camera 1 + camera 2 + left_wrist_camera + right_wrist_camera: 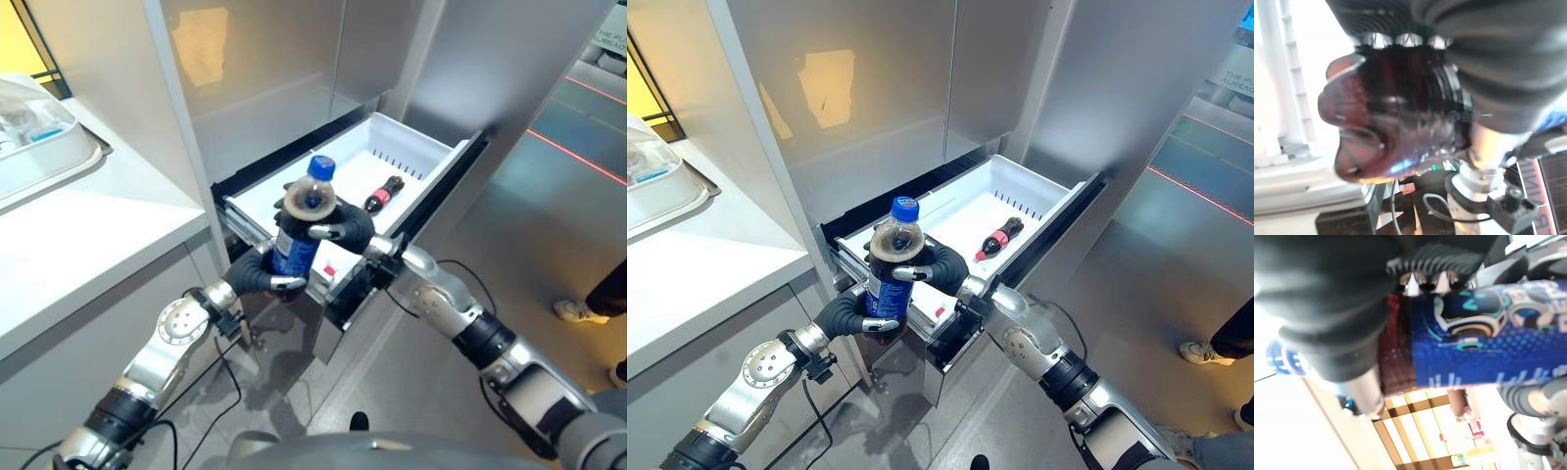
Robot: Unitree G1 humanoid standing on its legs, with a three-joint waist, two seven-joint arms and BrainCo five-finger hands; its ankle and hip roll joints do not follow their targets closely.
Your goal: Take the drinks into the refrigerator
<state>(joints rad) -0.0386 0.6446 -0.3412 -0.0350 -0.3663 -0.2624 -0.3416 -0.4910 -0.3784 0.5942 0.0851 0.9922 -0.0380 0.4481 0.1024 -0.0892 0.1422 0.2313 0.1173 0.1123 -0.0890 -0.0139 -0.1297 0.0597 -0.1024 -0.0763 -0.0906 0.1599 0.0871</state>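
Note:
A cola bottle [294, 250] with a blue label and a blue cap stands upright in the air, just in front of the refrigerator's open white drawer [355, 164]. My left hand [257, 274] is curled round its lower part, whose dark base [1376, 132] shows in the left wrist view. My right hand [348, 230] is wrapped round the upper part, with the blue label [1488, 347] just past its fingers. A small red-labelled cola bottle [384, 194] lies on its side inside the drawer.
A white counter [78, 235] runs along the left, with a clear lidded tray [29, 137] on it. The drawer's dark front [441, 196] juts out to the right. A person's shoe [578, 311] stands on the grey floor at the far right.

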